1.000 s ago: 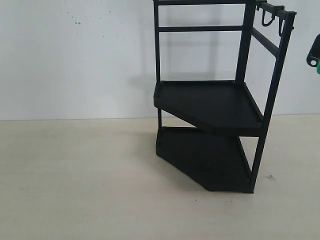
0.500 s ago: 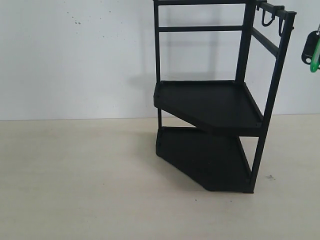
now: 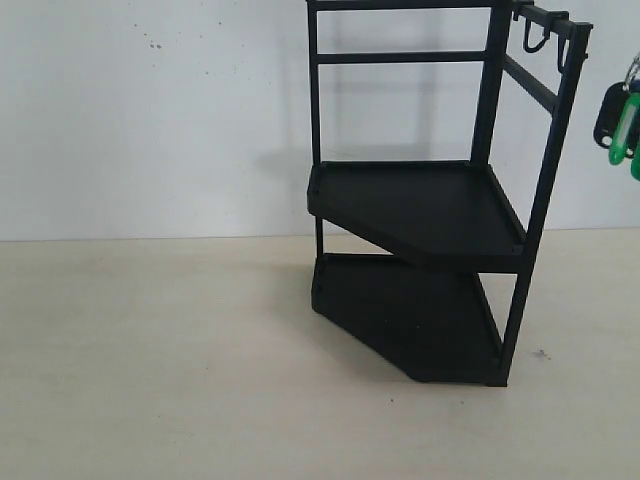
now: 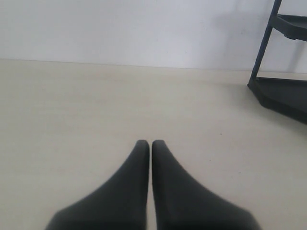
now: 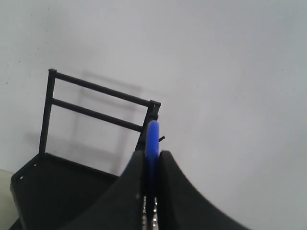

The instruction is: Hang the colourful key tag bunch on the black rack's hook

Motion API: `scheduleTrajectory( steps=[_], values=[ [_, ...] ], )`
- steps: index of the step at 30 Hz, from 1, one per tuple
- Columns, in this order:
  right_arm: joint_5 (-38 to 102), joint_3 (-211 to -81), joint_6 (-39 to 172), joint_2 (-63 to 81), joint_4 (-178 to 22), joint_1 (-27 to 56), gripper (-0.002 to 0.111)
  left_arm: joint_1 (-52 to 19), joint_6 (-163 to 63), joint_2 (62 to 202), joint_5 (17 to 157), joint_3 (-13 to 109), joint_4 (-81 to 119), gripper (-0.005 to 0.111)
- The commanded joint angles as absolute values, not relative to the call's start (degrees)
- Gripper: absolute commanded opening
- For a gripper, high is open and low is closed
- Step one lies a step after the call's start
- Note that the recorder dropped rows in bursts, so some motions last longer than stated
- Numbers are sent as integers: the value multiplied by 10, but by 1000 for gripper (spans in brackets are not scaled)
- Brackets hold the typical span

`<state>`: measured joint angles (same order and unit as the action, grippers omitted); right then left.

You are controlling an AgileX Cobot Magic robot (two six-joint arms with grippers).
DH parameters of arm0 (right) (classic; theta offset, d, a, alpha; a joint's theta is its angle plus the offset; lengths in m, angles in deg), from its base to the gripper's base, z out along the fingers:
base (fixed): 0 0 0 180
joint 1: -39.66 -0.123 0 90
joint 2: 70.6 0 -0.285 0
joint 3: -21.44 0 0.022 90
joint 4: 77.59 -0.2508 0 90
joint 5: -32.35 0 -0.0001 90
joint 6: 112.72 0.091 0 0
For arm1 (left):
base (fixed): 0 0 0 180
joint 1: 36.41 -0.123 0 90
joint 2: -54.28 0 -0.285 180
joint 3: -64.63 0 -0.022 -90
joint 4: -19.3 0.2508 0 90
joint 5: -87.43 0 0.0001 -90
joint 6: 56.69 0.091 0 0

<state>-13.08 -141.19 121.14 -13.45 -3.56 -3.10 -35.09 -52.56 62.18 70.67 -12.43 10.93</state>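
The black rack point(image 3: 420, 200) stands on the table right of centre, with two small hooks point(image 3: 535, 40) on its top right crossbar. At the exterior view's right edge hang tags of the key tag bunch point(image 3: 620, 118), a dark one and a green one, level with the upper shelf's posts and right of the rack. In the right wrist view my right gripper point(image 5: 152, 153) is shut on the bunch's blue loop point(image 5: 152, 136), silver rings below it, the rack point(image 5: 53, 187) and a hook tip point(image 5: 163, 139) beyond. My left gripper point(image 4: 147, 143) is shut over bare table, holding nothing.
A white wall stands behind the rack. The pale table point(image 3: 150, 360) stretches left of and in front of the rack. The rack's foot point(image 4: 280, 91) shows far off in the left wrist view.
The hanging tags have come further into the exterior view from the right edge, moving left toward the rack. The left gripper view has no earlier frame.
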Motion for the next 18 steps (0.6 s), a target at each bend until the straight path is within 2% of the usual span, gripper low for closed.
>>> scheduleTrajectory(
  steps=[1, 12, 18],
  values=[
    [-126, -1414, 1147, -112, -97, -24, 0, -352, -524, 621, 706, -126, 112, 4],
    [-47, -1416, 1067, -101, -231, 159, 0, -352, -524, 621, 706, -126, 112, 4],
    [13, -1415, 1066, -94, -233, 220, 0, -352, -524, 621, 706, -126, 112, 4]
  ],
)
